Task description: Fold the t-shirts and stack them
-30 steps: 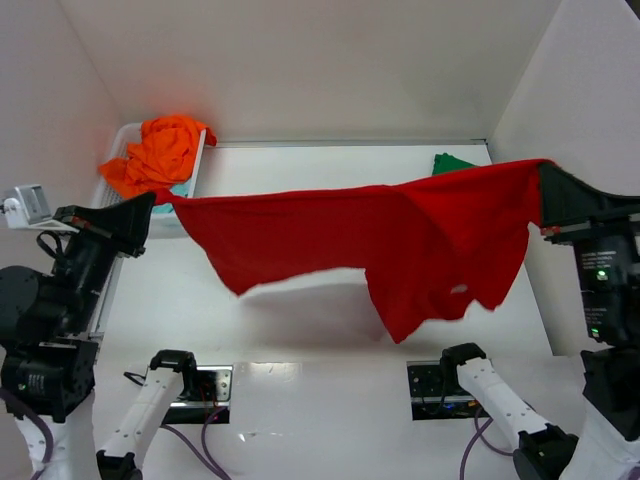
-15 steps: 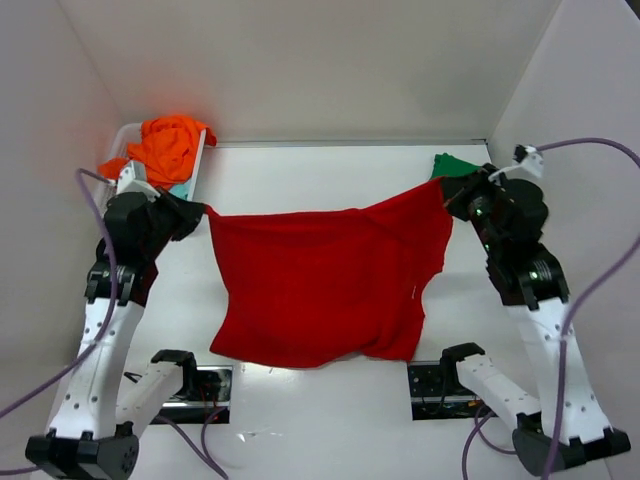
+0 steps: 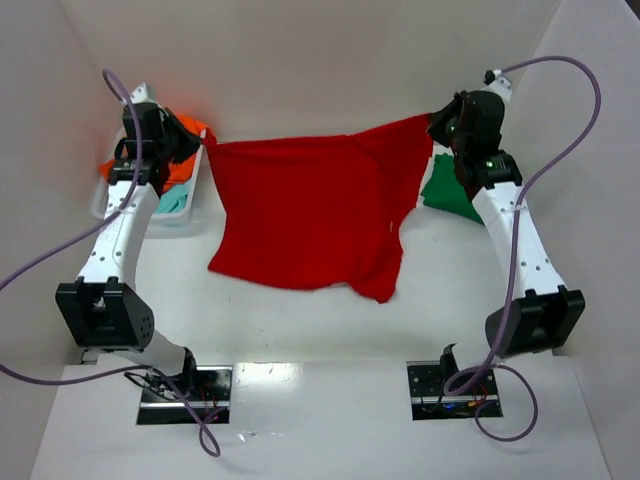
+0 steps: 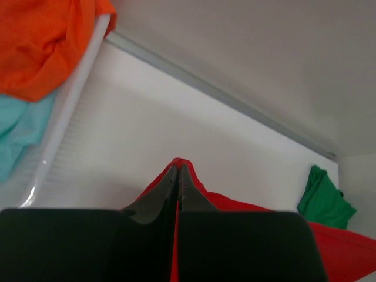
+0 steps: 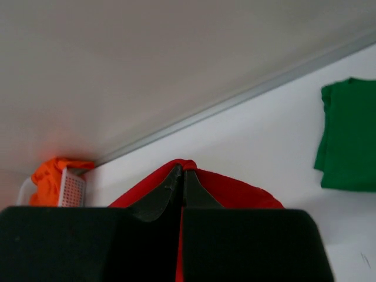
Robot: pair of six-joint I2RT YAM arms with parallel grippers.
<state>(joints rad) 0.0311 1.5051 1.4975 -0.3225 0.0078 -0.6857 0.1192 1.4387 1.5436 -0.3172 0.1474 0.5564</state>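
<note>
The large red t-shirt hangs stretched between my two grippers near the back of the table, its lower edge on the table. My left gripper is shut on its left top corner. My right gripper is shut on its right top corner. A folded dark green t-shirt lies at the back right, partly behind the right arm; it also shows in the right wrist view and the left wrist view. An orange t-shirt and a pale teal one lie in the basket.
The white lattice basket stands at the back left against the wall, its rim in the left wrist view. White walls close the back and both sides. Two black mounts sit at the near edge.
Both arms have reached toward the back wall, carrying the red shirt away from the near edge. The shirt went from hanging in the air to trailing on the table.
</note>
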